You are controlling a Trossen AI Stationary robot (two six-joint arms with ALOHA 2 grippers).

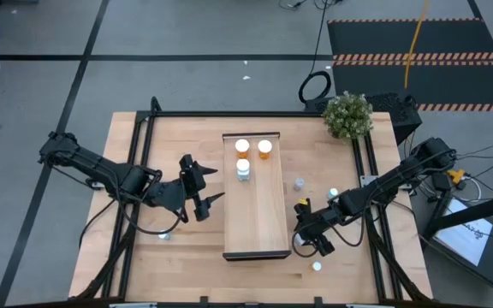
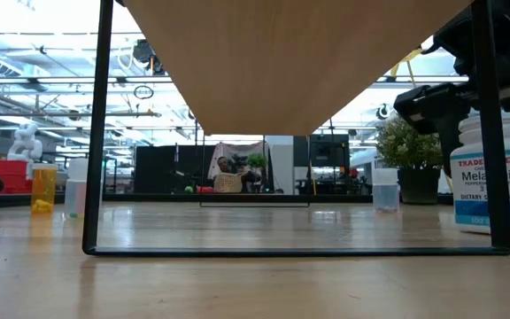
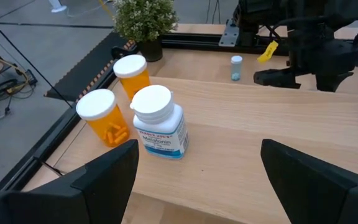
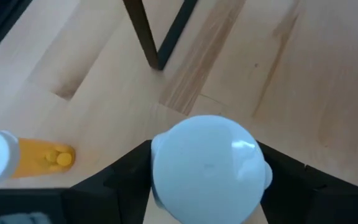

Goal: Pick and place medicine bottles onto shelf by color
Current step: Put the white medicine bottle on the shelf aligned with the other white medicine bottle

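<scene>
Filling the right wrist view, a white-capped melatonin bottle [image 4: 207, 167] sits between the right gripper's [image 4: 207, 186] fingers, which straddle it without clearly clamping, right of the shelf [image 1: 255, 231]. Two orange pill bottles [image 3: 105, 116] and one white bottle [image 3: 159, 123] cluster at the shelf's far end, apparently grouped by color. Left gripper [image 1: 202, 192] waits released just left of the shelf.

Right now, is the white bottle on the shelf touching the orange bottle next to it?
No. In the left wrist view a narrow gap shows between the white bottle and the nearest orange bottle; the high view is too small.

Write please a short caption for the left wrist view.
Two orange bottles and one white bottle stand on the shelf.
</scene>
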